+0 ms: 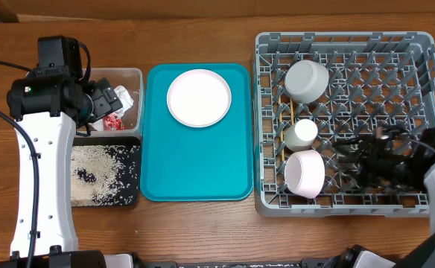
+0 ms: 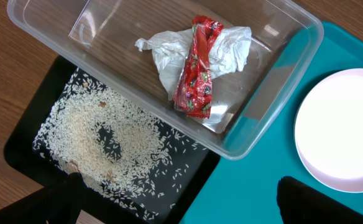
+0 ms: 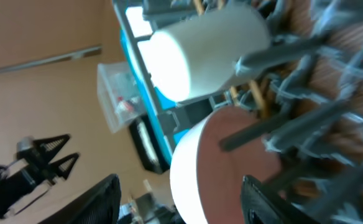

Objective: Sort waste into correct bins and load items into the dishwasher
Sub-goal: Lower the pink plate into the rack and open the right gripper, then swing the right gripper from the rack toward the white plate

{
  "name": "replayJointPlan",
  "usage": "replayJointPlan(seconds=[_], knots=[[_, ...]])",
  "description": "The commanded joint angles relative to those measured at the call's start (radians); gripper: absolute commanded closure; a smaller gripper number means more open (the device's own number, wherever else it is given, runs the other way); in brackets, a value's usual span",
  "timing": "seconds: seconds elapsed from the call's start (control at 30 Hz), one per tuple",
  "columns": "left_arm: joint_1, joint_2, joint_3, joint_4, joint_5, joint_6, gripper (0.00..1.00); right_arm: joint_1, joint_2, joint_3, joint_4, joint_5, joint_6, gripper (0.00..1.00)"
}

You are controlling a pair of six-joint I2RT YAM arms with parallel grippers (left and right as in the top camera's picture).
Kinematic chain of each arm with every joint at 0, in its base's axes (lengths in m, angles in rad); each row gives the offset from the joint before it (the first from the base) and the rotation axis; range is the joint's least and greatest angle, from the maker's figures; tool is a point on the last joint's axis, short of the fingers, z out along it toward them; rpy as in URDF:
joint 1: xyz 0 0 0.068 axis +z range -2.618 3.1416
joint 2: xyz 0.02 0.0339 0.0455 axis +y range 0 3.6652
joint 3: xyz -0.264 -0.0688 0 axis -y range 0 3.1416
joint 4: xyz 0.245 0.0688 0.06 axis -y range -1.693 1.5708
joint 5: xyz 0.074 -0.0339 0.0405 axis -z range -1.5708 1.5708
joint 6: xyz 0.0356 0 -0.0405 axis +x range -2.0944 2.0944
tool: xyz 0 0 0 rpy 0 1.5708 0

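The clear tub holds the crumpled white napkin and the red-and-white wrapper. The black tray below it holds the loose rice. My left gripper hovers over the tub; its fingers are open and empty. The white plate lies on the teal tray. The grey dish rack holds the grey bowl, white cup, pink dish and wooden chopsticks. My right gripper is in the rack, open, with its fingers just to the right of the pink dish.
The rack's upright pegs crowd round my right gripper. The tub and black tray stand one behind the other against the teal tray's left edge. Wooden table shows along the front.
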Motion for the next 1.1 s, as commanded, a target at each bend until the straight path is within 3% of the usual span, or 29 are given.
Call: replayJointPlan(seconds=[0.0, 0.2, 0.37, 0.43, 0.5, 0.6, 0.93, 1.07], knots=[[-0.002, -0.01, 0.011, 0.001, -0.01, 0.011, 0.0, -0.023, -0.011, 0.168, -0.065, 0.237, 0.032, 0.36], [-0.002, -0.01, 0.011, 0.001, -0.01, 0.011, 0.0, 0.018, -0.02, 0.383, -0.227, 0.303, 0.042, 0.4], [-0.002, -0.01, 0.011, 0.002, -0.01, 0.011, 0.0, 0.148, -0.047, 0.423, -0.302, 0.301, 0.026, 0.48], [-0.002, -0.009, 0.011, 0.001, -0.009, 0.011, 0.0, 0.215, -0.048, 0.423, -0.335, 0.282, -0.036, 0.59], [-0.002, -0.009, 0.011, 0.001, -0.009, 0.011, 0.0, 0.285, -0.048, 0.423, -0.363, 0.277, -0.067, 0.79], [-0.002, -0.01, 0.011, 0.001, -0.009, 0.011, 0.0, 0.385, -0.048, 0.422, -0.383, 0.278, -0.066, 0.96], [-0.002, -0.009, 0.011, 0.001, -0.009, 0.011, 0.0, 0.504, -0.048, 0.324, -0.32, 0.309, 0.018, 0.96], [-0.002, -0.01, 0.011, 0.001, -0.009, 0.011, 0.0, 0.504, -0.048, 0.276, -0.285, 0.483, 0.156, 0.96]])
